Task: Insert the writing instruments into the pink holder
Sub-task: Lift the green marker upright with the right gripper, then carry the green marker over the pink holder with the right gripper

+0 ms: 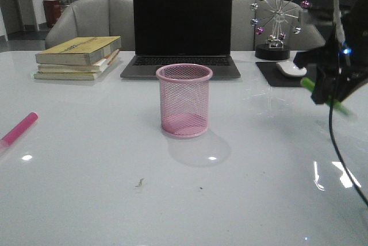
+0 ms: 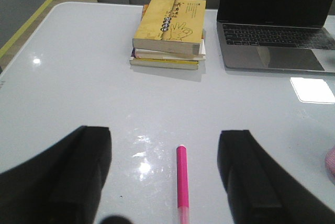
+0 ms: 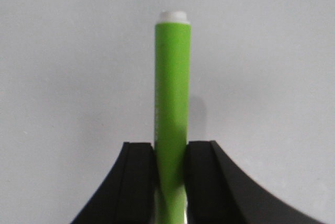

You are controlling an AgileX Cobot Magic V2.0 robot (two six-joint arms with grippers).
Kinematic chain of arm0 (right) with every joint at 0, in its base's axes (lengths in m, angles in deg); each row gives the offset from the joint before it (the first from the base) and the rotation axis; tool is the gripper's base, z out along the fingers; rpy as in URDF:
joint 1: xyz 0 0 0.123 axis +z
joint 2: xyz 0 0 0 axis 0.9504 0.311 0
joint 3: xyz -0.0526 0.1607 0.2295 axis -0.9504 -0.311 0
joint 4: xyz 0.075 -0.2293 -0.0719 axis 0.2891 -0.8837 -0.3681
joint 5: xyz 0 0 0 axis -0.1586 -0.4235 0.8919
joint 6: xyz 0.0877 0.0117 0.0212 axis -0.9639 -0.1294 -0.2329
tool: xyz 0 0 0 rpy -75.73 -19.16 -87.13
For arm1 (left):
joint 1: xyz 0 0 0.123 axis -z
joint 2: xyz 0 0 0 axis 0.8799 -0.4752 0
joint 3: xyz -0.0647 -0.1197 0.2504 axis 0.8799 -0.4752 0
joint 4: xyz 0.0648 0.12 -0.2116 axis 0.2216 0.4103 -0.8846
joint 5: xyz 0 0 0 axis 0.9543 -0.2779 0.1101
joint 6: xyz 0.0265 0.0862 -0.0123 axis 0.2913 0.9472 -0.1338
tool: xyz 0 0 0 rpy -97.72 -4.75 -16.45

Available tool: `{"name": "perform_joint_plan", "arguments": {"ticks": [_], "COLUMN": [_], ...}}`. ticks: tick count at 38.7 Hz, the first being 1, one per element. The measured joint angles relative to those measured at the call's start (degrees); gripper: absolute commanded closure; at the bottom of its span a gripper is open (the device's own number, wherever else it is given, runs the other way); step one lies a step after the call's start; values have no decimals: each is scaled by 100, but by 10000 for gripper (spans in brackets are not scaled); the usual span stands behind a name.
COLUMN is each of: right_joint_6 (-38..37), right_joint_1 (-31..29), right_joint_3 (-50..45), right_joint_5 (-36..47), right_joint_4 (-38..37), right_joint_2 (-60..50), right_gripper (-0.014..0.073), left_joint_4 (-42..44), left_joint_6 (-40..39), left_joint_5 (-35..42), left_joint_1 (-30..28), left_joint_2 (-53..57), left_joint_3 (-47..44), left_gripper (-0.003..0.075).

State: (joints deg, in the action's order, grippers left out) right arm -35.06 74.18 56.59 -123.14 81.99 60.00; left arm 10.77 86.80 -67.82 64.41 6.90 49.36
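Pink wire-mesh pen cup (image 1: 184, 100) stands empty mid-tabletop (image 1: 92, 188), so neither marker is in yet. Right claw (image 3: 170, 166) is clamped on the bright green highlighter marker (image 3: 172, 98), held above the tabletop well right of the cup. Magenta pink highlighter marker (image 2: 182, 179) lies flat at the left, well away from the left claw (image 2: 165, 182), ungrasped. Stacked yellow books (image 1: 79, 56), a dark laptop (image 1: 181, 30) and a white mouse (image 1: 291, 69) sit behind; nothing blocks the cup's mouth.
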Motion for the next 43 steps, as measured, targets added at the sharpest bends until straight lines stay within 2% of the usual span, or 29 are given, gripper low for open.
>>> {"name": "perform_joint_plan", "arguments": {"ticks": [15,34,43], "right_joint_6": [0,0,0], "right_joint_1": [117,1444,1848], "right_joint_3": [0,-73,-283], "right_joint_5": [769,2441,3221], "right_joint_4": [157,199,209], "right_joint_2": [-1451,-1851,-1823], "right_gripper": [569,569,569], "left_joint_4": [0,0,0], "left_joint_6": [0,0,0], "left_joint_5": [0,0,0], "left_joint_1": [0,0,0], "left_joint_2": [0,0,0], "left_joint_3": [0,0,0], "left_gripper": [220,220,220]}}
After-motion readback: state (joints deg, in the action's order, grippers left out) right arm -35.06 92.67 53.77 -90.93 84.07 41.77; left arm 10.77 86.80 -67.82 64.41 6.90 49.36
